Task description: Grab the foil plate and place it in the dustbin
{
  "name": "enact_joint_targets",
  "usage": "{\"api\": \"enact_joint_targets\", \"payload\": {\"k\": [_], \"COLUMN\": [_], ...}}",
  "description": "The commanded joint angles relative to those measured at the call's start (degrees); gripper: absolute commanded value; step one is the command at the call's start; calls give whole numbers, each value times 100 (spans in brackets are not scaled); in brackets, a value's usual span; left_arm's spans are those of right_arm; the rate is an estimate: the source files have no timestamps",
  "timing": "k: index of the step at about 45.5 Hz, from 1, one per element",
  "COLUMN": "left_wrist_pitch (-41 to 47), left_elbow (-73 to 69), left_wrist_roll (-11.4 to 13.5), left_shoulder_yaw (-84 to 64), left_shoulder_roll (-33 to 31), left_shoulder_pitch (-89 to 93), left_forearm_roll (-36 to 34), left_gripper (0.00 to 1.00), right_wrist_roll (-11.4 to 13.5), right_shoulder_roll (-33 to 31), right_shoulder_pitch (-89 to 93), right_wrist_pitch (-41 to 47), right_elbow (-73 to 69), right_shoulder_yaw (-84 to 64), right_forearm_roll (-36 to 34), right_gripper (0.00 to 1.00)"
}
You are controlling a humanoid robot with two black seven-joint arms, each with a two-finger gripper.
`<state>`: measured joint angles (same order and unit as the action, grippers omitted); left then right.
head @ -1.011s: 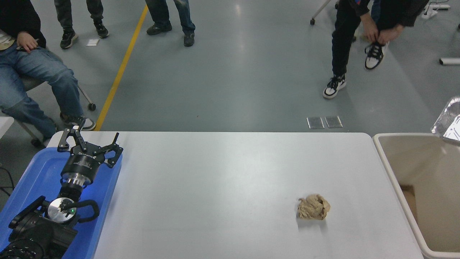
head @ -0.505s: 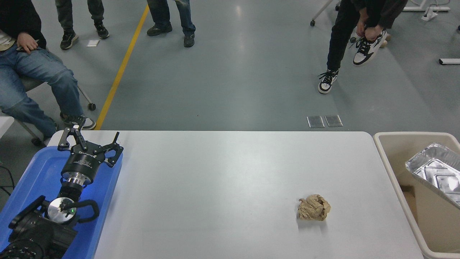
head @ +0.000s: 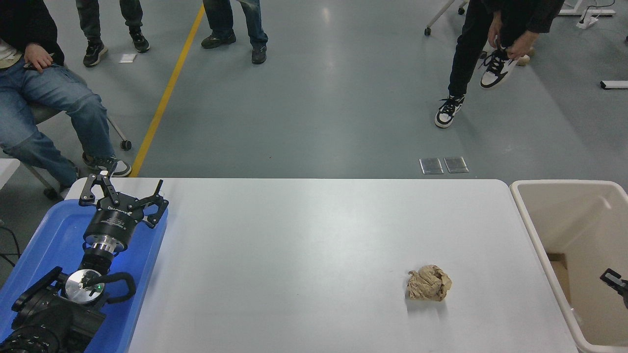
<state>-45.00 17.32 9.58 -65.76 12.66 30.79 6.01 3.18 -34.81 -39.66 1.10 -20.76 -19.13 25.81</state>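
Grey concrete floor (head: 314,98) with a yellow line (head: 167,88) stretched beyond the white table (head: 304,255). Several people stood or sat at the far side: one seated at the upper left in blue jeans (head: 44,108), others showing only legs and shoes at the top, and one at the upper right holding a raised sneaker (head: 495,71).

On the table, a crumpled brown paper ball (head: 429,283) lay toward the right, near the front edge and well apart from everything else. A blue tray (head: 44,240) sat at the table's left end. The left arm was parked over that tray, and the left gripper (head: 122,189) had its fingers spread apart, holding nothing.

At the right end stood the beige dustbin (head: 535,230), its rim just beside the table edge. A brown patch showed low on its inner wall. The foil plate could not be seen anywhere in the view. Only a small black tip of the right gripper (head: 615,283) showed at the right edge, over the dustbin's interior; whether its fingers were apart or together could not be told.
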Motion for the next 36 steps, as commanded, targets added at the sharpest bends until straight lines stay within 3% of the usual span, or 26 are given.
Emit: {"api": "enact_joint_targets", "payload": {"k": [1, 10, 21, 28, 36], "left_wrist_pitch": [0, 0, 0, 0, 0], "left_elbow": [0, 0, 0, 0, 0], "left_wrist_roll": [-8, -9, -8, -8, 0], "left_shoulder_yaw": [1, 10, 10, 2, 1], "left_shoulder_roll": [8, 8, 8, 8, 8], "left_shoulder_pitch": [6, 6, -3, -12, -12], "left_forearm_roll": [-3, -3, -3, -3, -3], "left_gripper": [99, 99, 99, 99, 99], "right_wrist_roll": [7, -2, 7, 7, 7], "right_shoulder_roll": [-869, -1029, -343, 342, 1212], "right_shoulder_pitch": [-1876, -4934, -7300, -8118, -8769], "right_wrist_pitch": [93, 513, 3210, 4346, 4390], "right_elbow": [-1367, -3257, -4857, -5702, -5931], "right_shoulder_yaw": [-1538, -3877, -4485, -4564, -4564], "right_forearm_roll": [205, 188, 83, -1006, -1754], "right_gripper": [100, 100, 100, 100, 100]}}
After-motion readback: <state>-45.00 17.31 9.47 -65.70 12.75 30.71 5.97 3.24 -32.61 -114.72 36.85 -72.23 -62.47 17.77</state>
